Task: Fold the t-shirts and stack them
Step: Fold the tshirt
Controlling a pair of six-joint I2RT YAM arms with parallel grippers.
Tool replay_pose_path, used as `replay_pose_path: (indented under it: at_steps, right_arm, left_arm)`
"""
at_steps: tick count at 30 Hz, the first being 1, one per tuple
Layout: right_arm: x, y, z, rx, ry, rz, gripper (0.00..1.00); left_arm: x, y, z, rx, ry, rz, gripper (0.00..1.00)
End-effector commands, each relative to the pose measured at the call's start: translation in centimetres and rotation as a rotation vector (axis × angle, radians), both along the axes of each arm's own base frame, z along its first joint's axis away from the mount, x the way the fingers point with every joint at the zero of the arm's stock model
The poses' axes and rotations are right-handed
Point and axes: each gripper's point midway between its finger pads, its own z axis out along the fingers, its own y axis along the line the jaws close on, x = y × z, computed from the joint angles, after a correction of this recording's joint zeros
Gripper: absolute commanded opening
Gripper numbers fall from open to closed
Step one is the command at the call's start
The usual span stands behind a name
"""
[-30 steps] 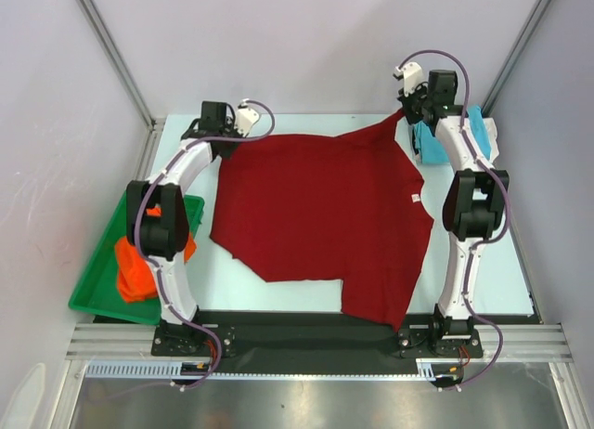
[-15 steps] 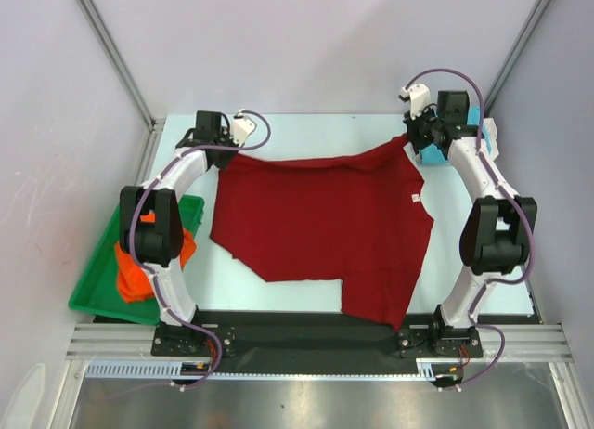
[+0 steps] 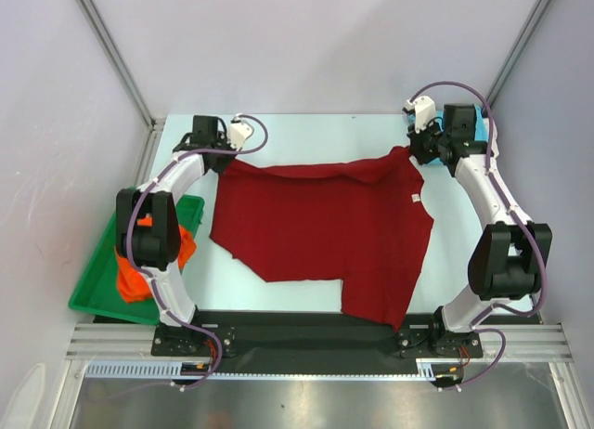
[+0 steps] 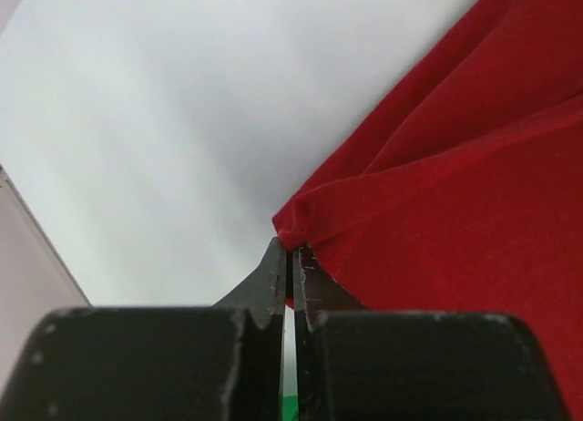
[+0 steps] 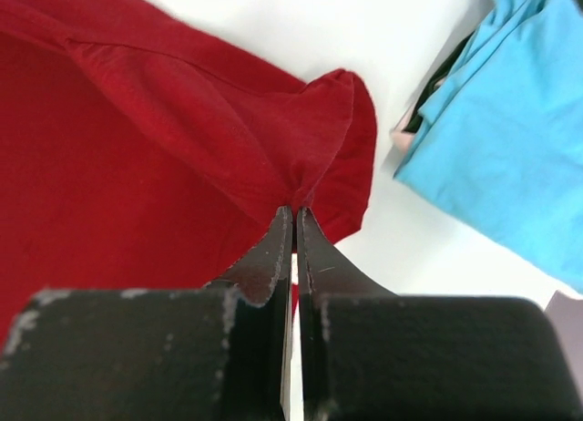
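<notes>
Red shirt (image 3: 325,229) lies spread on the table (image 3: 316,136) between my arms. Left gripper (image 4: 290,257) is clamped on its far left corner and right gripper (image 5: 293,216) on its far right one, each pinching only a thin bit of cloth at the tips. My worry is that an uneven pull slips a corner free, or that the right corner drags the turquoise shirt (image 5: 492,120) just beside it.

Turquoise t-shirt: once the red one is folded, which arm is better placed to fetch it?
Right, probably. The turquoise t-shirt lies just beside the right end effector, which is shut on one far corner of the red t-shirt; the left end effector pinches the opposite far corner.
</notes>
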Motion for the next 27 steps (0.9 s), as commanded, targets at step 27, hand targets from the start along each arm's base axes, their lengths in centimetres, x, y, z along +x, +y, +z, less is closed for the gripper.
replay_pose_path:
  at_steps: [27]
  right_arm:
    - [-7.5,1.3,-2.1,0.073,0.083,0.016,0.00]
  left_arm:
    - [-5.2,1.2,-5.9,0.022,0.147,0.008,0.00]
